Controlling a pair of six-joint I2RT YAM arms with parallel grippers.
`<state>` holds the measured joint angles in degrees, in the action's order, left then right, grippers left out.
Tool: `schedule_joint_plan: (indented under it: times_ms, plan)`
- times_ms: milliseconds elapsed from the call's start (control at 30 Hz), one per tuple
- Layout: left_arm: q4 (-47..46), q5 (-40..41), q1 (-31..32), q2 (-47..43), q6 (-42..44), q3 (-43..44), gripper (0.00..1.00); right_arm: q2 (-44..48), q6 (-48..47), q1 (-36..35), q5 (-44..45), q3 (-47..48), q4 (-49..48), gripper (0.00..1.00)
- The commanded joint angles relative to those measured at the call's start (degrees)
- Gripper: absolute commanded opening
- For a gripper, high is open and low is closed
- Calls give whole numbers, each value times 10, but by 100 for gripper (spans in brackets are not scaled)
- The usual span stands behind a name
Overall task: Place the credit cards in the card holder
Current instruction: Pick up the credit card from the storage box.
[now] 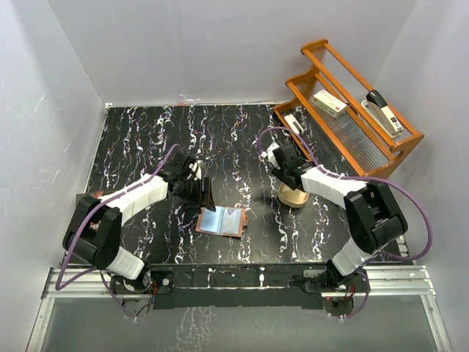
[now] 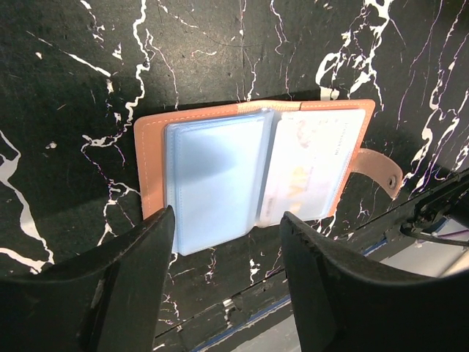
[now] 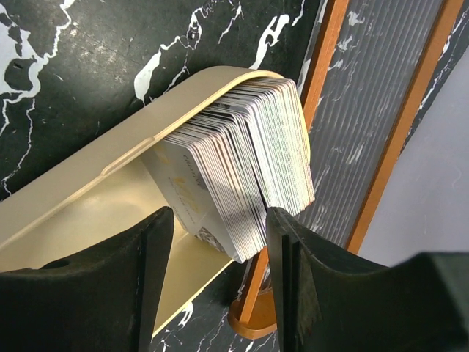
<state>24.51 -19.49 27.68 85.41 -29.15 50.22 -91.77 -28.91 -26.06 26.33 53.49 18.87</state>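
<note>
A: Where do we log the card holder (image 1: pixel 221 221)?
B: Flat on the bench (image 1: pixel 146 132), spread open, near the front edge, between the two arms. From the left wrist we see its clear pockets facing up and the snap tab (image 2: pixel 381 170) sticking out to one side.
A: Anything in it?
B: One pale card (image 2: pixel 311 165) with an orange mark sits in the pocket on the tab side. The other pocket looks blue-white. We cannot tell whether a card is inside.
A: Left claw (image 2: pixel 227 218)?
B: Hovers over the holder's far left corner, fingers spread, nothing between them.
A: And the other cards?
B: We note a stack of credit cards (image 3: pixel 245 158) standing on edge at one end of the tan dish (image 3: pixel 66 227), just beside the foot of the orange wooden rack (image 1: pixel 352 136).
A: Right claw (image 3: pixel 220 220)?
B: Over the dish, jaws apart, the stack's lower corner between them. We see no card pinched. Whether a finger touches the stack, we cannot tell.
A: The rack itself?
B: Back right of the bench. A stapler (image 1: pixel 382 110) and a small box (image 1: pixel 329 103) lie on it.
</note>
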Motion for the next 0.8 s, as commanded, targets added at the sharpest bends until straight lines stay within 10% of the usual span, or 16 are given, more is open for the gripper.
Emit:
schedule_joint_plan:
  times_ms: [0, 767]
  plan:
    - [18, -3, -7, -10, 16, -1, 58, 5, -14, 3, 31, -2, -50, 51]
    - [9, -1, -10, -8, 18, -25, 58, 26, -20, 3, 78, 20, -54, 16]
